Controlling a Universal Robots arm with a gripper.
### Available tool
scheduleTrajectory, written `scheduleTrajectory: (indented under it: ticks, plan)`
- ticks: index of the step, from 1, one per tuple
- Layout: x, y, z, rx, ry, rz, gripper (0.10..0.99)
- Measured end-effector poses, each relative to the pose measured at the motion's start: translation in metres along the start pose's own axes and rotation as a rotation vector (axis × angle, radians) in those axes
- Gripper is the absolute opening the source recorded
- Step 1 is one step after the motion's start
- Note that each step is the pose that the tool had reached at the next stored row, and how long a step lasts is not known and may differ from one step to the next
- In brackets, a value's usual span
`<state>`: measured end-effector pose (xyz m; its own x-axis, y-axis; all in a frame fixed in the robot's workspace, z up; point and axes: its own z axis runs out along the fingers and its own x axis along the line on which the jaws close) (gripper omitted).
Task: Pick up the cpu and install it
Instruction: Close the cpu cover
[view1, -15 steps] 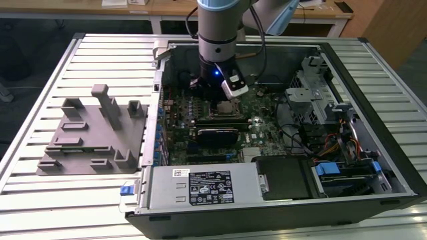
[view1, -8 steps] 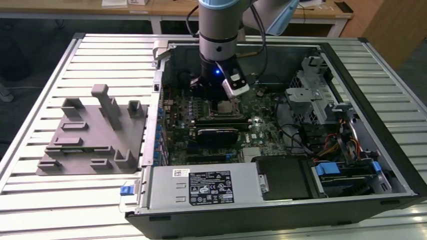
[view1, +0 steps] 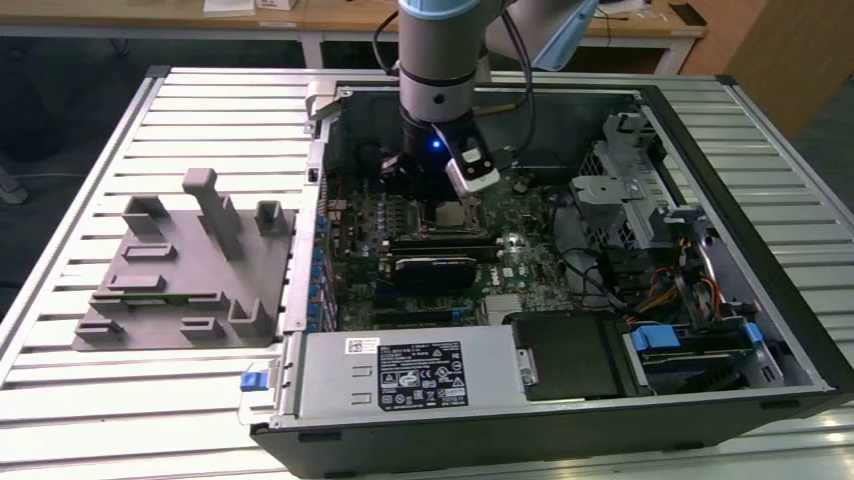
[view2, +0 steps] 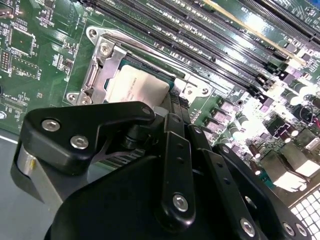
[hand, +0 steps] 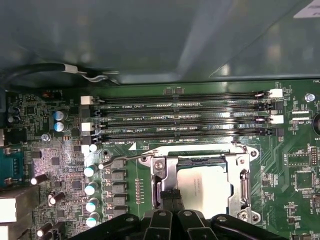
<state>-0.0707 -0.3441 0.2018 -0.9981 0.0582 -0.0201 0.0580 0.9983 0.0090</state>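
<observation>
Inside the open socket (hand: 244, 181), the cpu (hand: 207, 185) lies flat; the gripper (hand: 170, 196), clenched on nothing, hangs just beside one edge.

Exterior view: high, well back, looking down into open computer case (view1: 534, 440) on slatted table (view1: 80, 420). First wrist view: close, almost straight down on motherboard (hand: 300, 150). Second wrist view: closer, slanted past gripper (view2: 174, 102). Shared by all: CPU socket (view1: 454, 213), motherboard around it.
</observation>
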Motion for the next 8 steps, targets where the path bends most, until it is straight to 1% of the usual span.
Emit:
scheduleTrajectory:
  ticks: [8]
  plan:
    - [-0.0012,0.0001,0.0013,0.0,0.0,-0.006,0.106]
